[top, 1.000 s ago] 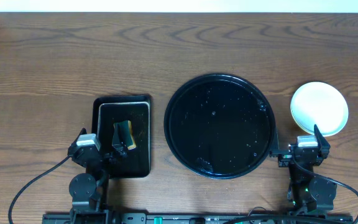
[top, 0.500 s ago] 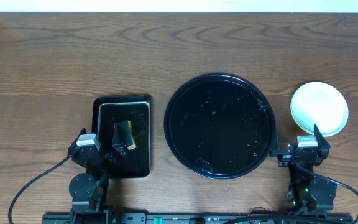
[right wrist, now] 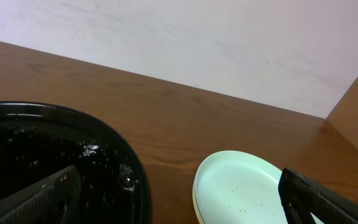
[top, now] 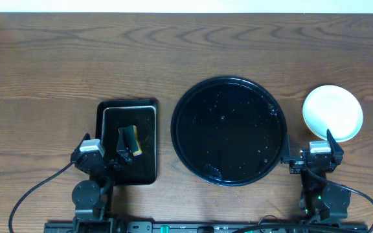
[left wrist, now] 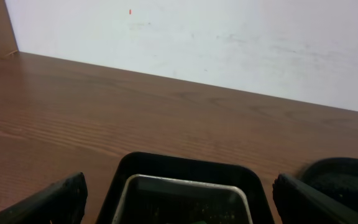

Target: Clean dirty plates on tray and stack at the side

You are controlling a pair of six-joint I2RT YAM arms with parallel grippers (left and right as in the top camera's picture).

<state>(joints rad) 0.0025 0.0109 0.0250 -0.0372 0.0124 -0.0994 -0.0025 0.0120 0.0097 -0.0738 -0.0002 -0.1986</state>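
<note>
Near edge, toward the left corner: the left end effector [left wrist: 179, 190] hovers above the table, fingers spread wide with nothing between them. It faces the small rectangular tray [top: 109, 171]. The sponge [top: 129, 140] lies inside that tray, ungripped.

Centre of the surface [top: 57, 65]: the round black tray [top: 238, 116] carries no plates. Only water droplets and a wet patch near its near rim show on the gloss.

Right edge: the plates [top: 332, 113] stand as one stack on bare wood, just beside the round tray's right rim but apart from it. In the right wrist view a mint plate is on top, with a yellow rim showing beneath it. The top face looks clean apart from a few tiny specks. I cannot count the stack.

Near edge, toward the right corner: the right end effector [right wrist: 179, 193] has its fingers spread and holds nothing. It is just short of the stack.

Judgement: wiping and stacking look done, so this is the closing stage. The next move calls for little, perhaps only a check of the top plate. Any right-arm motion should steer clear of the stack lying just ahead of its fingers.
</note>
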